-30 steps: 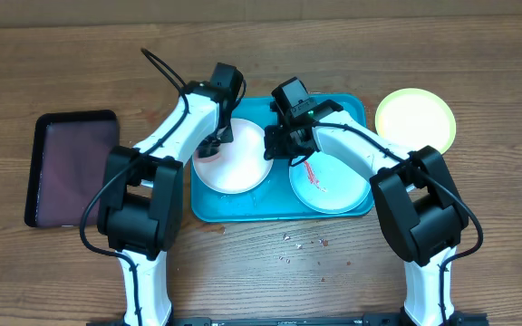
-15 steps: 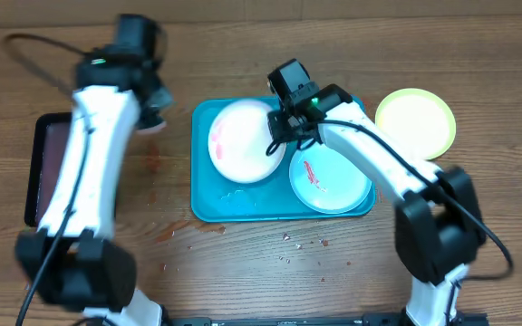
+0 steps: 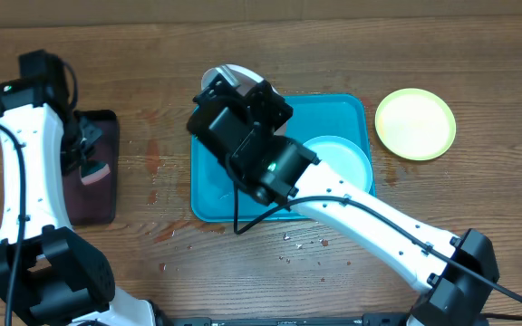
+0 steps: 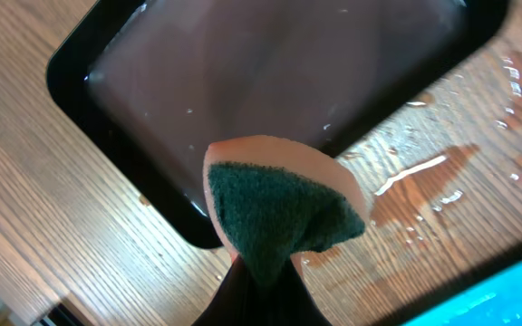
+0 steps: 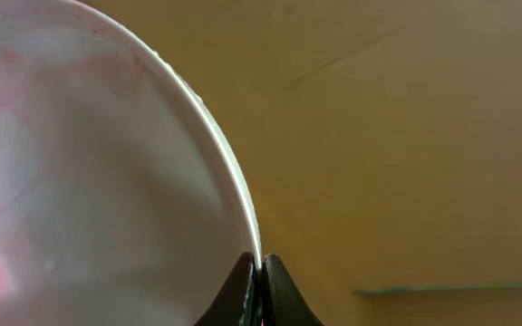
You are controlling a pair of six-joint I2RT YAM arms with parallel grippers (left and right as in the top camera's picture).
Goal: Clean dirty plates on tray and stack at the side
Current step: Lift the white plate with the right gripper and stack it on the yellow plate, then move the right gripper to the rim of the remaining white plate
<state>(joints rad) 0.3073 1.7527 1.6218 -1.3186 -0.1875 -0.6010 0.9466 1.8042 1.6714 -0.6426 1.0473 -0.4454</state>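
Over the tray [image 3: 333,113], right hand [image 5: 261,264] pinches the seemingly raised white plate [image 5: 89,163].

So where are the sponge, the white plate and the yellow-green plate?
sponge [image 4: 279,213]: left wrist view, on its green scouring face.
white plate [image 5: 89,181]: right wrist view, on its pink-smeared face.
yellow-green plate [image 3: 415,124]: overhead view, on its pale centre.
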